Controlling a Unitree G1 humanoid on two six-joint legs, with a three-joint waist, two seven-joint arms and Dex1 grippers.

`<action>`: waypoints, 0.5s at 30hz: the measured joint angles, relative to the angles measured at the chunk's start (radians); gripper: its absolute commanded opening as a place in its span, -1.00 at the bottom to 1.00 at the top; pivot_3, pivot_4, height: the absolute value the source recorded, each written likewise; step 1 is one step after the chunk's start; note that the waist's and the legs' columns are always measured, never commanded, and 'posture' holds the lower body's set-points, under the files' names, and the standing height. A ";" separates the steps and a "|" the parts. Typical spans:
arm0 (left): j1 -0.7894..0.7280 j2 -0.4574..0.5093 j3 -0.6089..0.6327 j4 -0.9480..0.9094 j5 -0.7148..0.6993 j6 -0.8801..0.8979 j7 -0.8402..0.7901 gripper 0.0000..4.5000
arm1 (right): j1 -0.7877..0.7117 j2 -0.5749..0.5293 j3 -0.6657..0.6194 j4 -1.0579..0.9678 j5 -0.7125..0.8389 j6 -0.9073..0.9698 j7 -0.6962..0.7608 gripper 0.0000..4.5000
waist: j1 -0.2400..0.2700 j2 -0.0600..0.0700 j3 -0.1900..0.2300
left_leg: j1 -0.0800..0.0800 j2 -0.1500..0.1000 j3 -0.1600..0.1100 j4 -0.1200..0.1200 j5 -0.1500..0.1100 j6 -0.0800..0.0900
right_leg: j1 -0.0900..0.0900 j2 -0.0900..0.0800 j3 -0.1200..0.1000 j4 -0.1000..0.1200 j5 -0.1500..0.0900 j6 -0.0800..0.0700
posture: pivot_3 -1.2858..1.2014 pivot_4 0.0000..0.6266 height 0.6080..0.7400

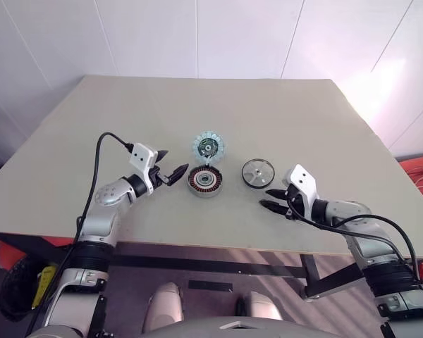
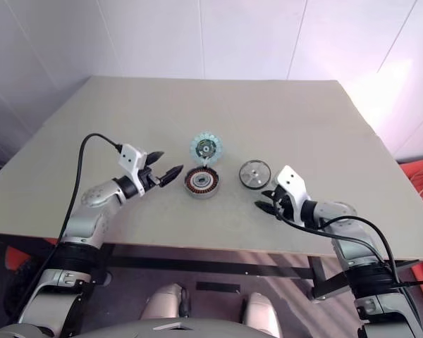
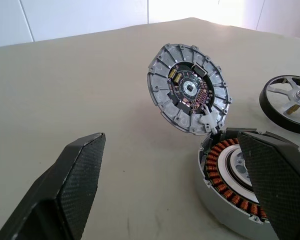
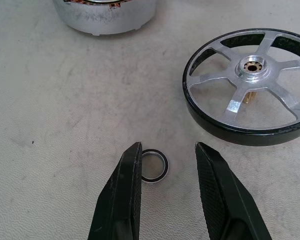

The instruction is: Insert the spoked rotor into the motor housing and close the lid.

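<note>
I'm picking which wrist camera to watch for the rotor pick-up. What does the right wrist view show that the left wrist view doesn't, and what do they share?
Right wrist view: a small loose ring lying on the table between the open right gripper fingers, and the spoked rotor with its hub, its right edge cut off by the frame.

Left wrist view: the lid propped open, tilted up behind the motor housing, whose copper windings show past the open left gripper.

Shared: the housing, the rotor and the table.

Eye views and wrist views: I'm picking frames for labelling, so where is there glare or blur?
Left eye view: a bright patch washes out the wall at upper right; the spoked rotor stays readable. Left wrist view: the near fingers look soft, the lid crisp. Right wrist view: the small ring and rotor spokes are sharp.
</note>
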 measured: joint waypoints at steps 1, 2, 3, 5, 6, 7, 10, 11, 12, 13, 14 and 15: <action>0.000 0.000 0.000 0.000 0.000 0.000 0.000 1.00 | 0.011 -0.004 -0.003 -0.027 0.019 0.020 0.010 -0.17 | 0.000 0.000 0.000 | 0.000 0.000 0.000 0.000 0.000 0.000 | 0.000 0.000 0.000 0.000 0.000 0.000 | 0.03 -1.00 1.00; 0.000 0.000 0.000 0.000 0.000 0.000 0.000 1.00 | 0.021 -0.006 -0.006 -0.053 0.034 0.037 0.021 -0.17 | 0.000 0.000 0.000 | 0.000 0.000 0.000 0.000 0.000 0.000 | 0.000 0.000 0.000 0.000 0.000 0.000 | 0.03 -1.00 1.00; 0.000 0.000 0.001 0.000 0.000 0.000 0.000 1.00 | 0.026 -0.008 -0.007 -0.069 0.043 0.046 0.025 -0.17 | 0.001 0.000 0.000 | 0.000 0.000 0.000 0.000 0.000 0.000 | 0.000 0.000 0.000 0.000 0.000 0.000 | 0.03 -1.00 1.00; 0.000 0.000 0.000 0.000 0.000 0.000 0.000 1.00 | 0.027 -0.008 -0.008 -0.083 0.049 0.055 0.024 -0.17 | 0.000 0.000 0.000 | 0.000 0.000 0.000 0.000 0.000 0.000 | 0.000 0.000 0.000 0.000 0.000 0.000 | 0.03 -1.00 1.00; 0.000 0.000 0.000 0.000 0.000 0.000 0.000 1.00 | 0.027 -0.008 -0.008 -0.083 0.049 0.056 0.022 -0.17 | 0.000 0.000 0.000 | 0.000 0.000 0.000 0.000 0.000 0.000 | 0.000 0.000 0.000 0.000 0.000 0.000 | 0.03 -1.00 1.00; 0.000 0.000 0.000 0.000 0.000 0.000 0.000 1.00 | 0.027 -0.008 -0.008 -0.083 0.048 0.056 0.020 -0.17 | 0.000 0.000 0.000 | 0.000 0.000 0.000 0.000 0.000 0.000 | 0.000 0.000 0.000 0.000 0.000 0.000 | 0.03 -1.00 1.00; 0.000 0.000 0.000 0.000 0.001 -0.001 0.000 1.00 | 0.025 -0.004 -0.008 -0.070 0.039 0.050 0.008 -0.17 | 0.000 0.000 0.000 | 0.000 0.000 0.000 0.000 0.000 0.000 | 0.000 0.000 0.000 0.000 0.000 0.000 | 0.03 -1.00 1.00; 0.000 0.000 0.000 0.000 0.001 -0.001 0.000 1.00 | 0.021 -0.001 -0.008 -0.060 0.037 0.046 0.004 -0.17 | 0.000 0.000 0.000 | 0.000 0.000 0.000 0.000 0.000 0.000 | 0.000 0.000 0.000 0.000 0.000 0.000 | 0.03 -1.00 1.00; 0.000 0.000 0.000 0.000 0.001 -0.001 0.000 1.00 | 0.017 0.002 -0.008 -0.050 0.033 0.043 0.000 -0.17 | 0.000 0.000 0.000 | 0.000 0.000 0.000 0.000 0.000 0.000 | 0.000 0.000 0.000 0.000 0.000 0.000 | 0.03 -1.00 1.00; 0.000 0.000 0.000 0.000 0.001 -0.001 0.000 1.00 | 0.012 0.003 -0.008 -0.039 0.027 0.038 -0.001 -0.17 | 0.000 0.000 0.000 | 0.000 0.000 0.000 0.000 0.000 0.000 | 0.000 0.000 0.000 0.000 0.000 0.000 | 0.03 -1.00 1.00; 0.000 0.000 0.000 0.000 0.002 -0.001 0.000 1.00 | 0.006 0.004 -0.008 -0.023 0.022 0.031 -0.002 -0.17 | 0.000 0.000 0.000 | 0.000 0.000 0.000 0.000 0.000 0.000 | 0.000 0.000 0.000 0.000 0.000 0.000 | 0.03 -1.00 1.00; 0.000 0.000 0.000 0.000 0.002 -0.001 0.000 1.00 | 0.002 0.005 -0.008 -0.009 0.019 0.027 -0.002 -0.17 | 0.000 0.000 0.000 | 0.000 0.000 0.000 0.000 0.000 0.000 | 0.000 0.000 0.000 0.000 0.000 0.000 | 0.03 -1.00 1.00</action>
